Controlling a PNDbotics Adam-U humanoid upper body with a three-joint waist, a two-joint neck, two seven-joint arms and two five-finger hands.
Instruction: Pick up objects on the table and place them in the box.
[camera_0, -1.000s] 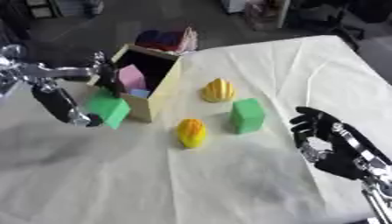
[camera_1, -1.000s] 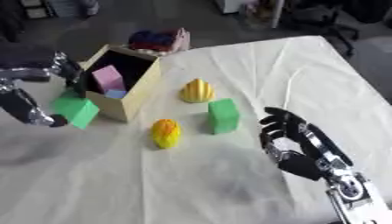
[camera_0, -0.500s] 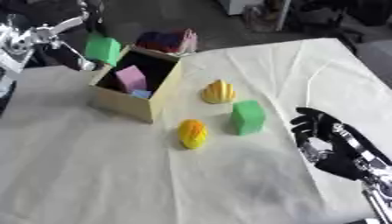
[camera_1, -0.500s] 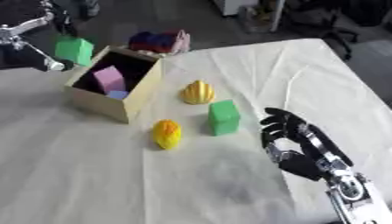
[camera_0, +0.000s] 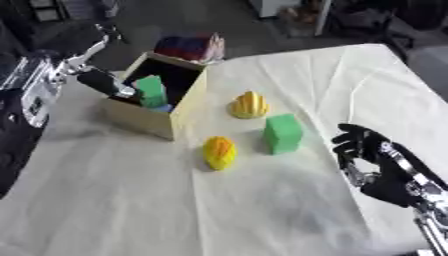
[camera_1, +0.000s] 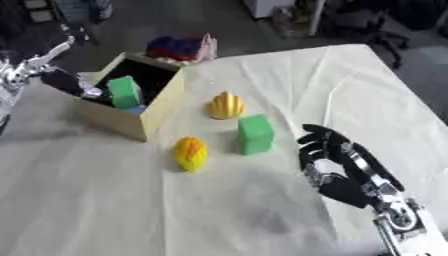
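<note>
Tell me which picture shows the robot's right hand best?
The right eye view. There the right hand sits well inside the picture, fingers up and relaxed, with its wrist and forearm running down to the lower edge. The left eye view shows the same hand pushed close to the right edge, so less arm is seen.

Soft even overhead light, faint shadows beside objects, whole picture blurred, dim background beyond table
</note>
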